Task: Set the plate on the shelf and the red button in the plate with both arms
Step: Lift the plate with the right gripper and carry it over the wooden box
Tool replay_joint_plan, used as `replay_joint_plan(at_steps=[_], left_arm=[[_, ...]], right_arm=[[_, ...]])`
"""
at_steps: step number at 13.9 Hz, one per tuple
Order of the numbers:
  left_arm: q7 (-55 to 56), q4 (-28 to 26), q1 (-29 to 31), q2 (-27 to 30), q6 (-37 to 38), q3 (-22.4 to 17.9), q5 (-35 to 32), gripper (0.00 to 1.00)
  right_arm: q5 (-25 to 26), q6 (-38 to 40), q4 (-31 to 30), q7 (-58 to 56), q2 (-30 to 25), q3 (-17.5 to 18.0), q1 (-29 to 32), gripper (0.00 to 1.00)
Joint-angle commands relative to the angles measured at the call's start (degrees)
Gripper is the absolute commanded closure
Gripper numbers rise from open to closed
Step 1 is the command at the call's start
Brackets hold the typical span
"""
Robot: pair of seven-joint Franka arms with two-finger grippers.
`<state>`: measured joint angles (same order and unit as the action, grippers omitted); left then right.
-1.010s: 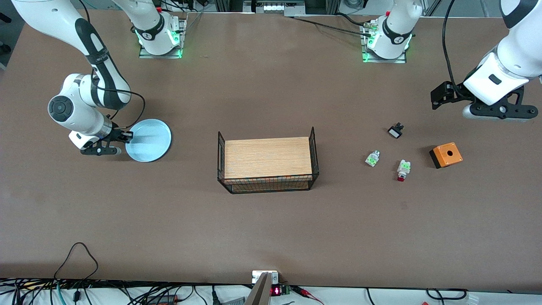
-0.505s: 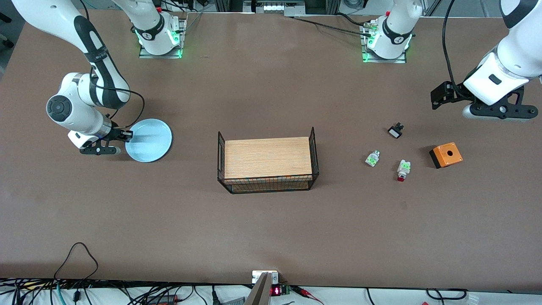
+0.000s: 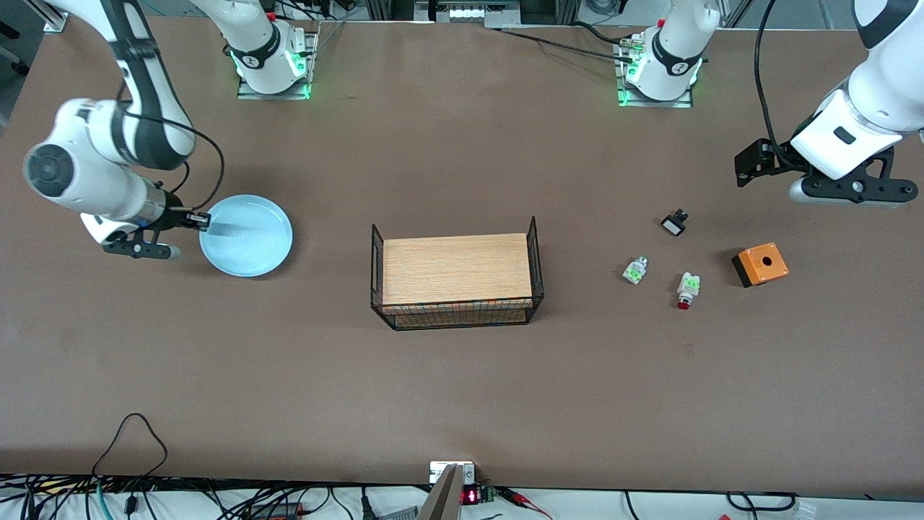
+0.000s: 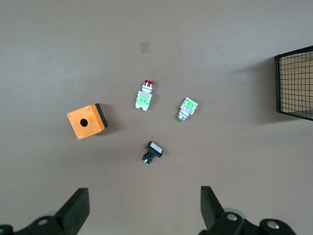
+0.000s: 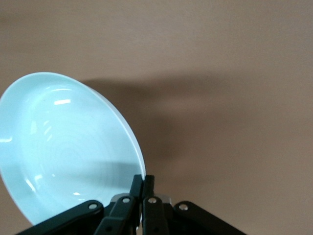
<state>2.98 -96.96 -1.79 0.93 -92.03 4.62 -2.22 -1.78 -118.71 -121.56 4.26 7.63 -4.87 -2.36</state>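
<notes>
Right gripper (image 3: 196, 221) clenched on rim of plate (image 3: 249, 237), at the plate's 9 o'clock edge in front view; plate raised off table (image 3: 462, 390), toward right arm's end. Left gripper (image 4: 145, 208) released, waiting above parts. Red button (image 3: 686, 289) on table, at 9 o'clock from orange box (image 3: 760, 264).

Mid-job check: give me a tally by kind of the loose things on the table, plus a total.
Plate: 1
White and green push-button parts: 2, the red button and one without a red tip
Black and white part: 1
Orange box: 1
Wire basket with a wooden board: 1
Total: 6
</notes>
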Motion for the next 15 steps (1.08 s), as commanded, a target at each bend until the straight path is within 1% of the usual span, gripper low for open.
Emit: replay_joint_plan(at_steps=[1, 3, 4, 5, 6, 9, 12, 13, 15], left_arm=[[-1.2, 1.9, 0.2, -0.7, 1.4, -0.2, 0.8, 0.0], [-1.2, 1.9, 0.2, -0.7, 1.2, -0.2, 0.8, 0.0], [-1.4, 1.9, 0.2, -0.8, 1.3, -0.1, 0.8, 0.0], [-1.4, 1.9, 0.4, -0.8, 1.4, -0.3, 0.8, 0.0], [-1.4, 1.8, 0.4, -0.8, 1.4, -0.4, 0.8, 0.0], [-1.4, 1.8, 0.4, -0.8, 1.4, -0.5, 0.9, 0.0], [-1.4, 1.9, 0.4, -0.8, 1.3, -0.5, 0.9, 0.0], [-1.4, 1.8, 0.4, -0.8, 1.5, -0.5, 0.9, 0.0], [-1.1, 1.8, 0.3, -0.7, 3.1, -0.4, 0.9, 0.0]], right_arm=[[-3.2, 13.7, 10.6, 2.9, -1.5, 0.0, -0.6, 1.0], [-6.9, 20.3, 16.4, 6.4, -1.9, 0.0, -0.8, 1.0], [-9.3, 23.2, 18.5, 10.0, -2.3, 0.0, -1.3, 1.0], [-11.4, 25.2, 20.3, 14.2, -2.4, 0.0, -2.5, 1.0], [-12.3, 26.1, 22.0, 18.3, -2.6, 0.1, -4.3, 1.0], [-12.4, 27.7, 26.2, 33.3, -2.7, 0.6, -11.5, 1.0], [-12.4, 27.1, 29.4, 51.8, -2.0, 1.4, -20.2, 1.0], [-12.4, 27.0, 30.2, 57.7, -1.1, 1.4, -23.1, 1.0], [-12.3, 26.5, 33.5, 65.5, 1.5, 1.6, -28.7, 1.0]])
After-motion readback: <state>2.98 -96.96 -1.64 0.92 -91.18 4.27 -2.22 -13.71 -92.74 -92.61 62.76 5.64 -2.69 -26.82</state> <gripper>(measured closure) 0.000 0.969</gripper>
